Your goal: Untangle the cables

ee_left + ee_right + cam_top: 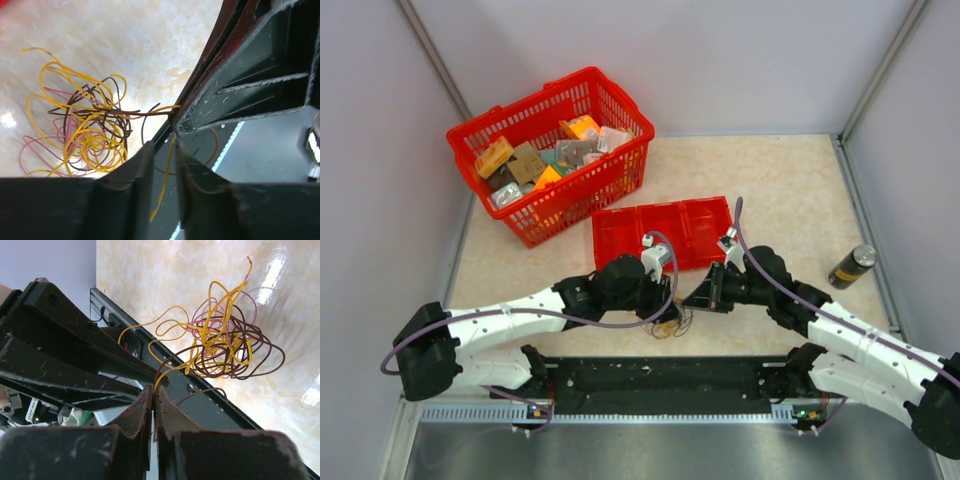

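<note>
Across the pale marbled tabletop (pixel 780 190) we are seeing several things besides our own arms. A dark can (pixel 851 266) is standing upright at the right of the top view, well apart from everything else. A black rail (pixel 660 375) is running along the bottom between the arm bases.

Our two wrists are meeting nose to nose low in the middle of that view. The cables (pixel 90 130), a loose tangle of yellow, dark brown and pink loops, are lying there on the table between the rail and the tray. A few strands are reaching out over the rail.

Our right gripper (pixel 154 390) is pressing its fingers tight together, and a yellow strand is coming out from between the tips toward the tangle. Our left gripper (pixel 164 150) is standing narrowly apart. A yellow strand is hanging down through the gap, and we cannot tell whether either finger is touching it. In the left wrist view the right gripper's dark body is filling the upper right and blocking what lies behind it.

Plain lilac-grey walls (pixel 720 60) are closing the table in on three sides, and the glossy surface is throwing back bright glare.

Behind the wrists a red divided tray (pixel 620 240) is lying flat at the centre. At the upper left a red mesh shopping basket (pixel 575 205) is holding a jumble of small packets (pixel 525 162) in orange, brown and silver.
</note>
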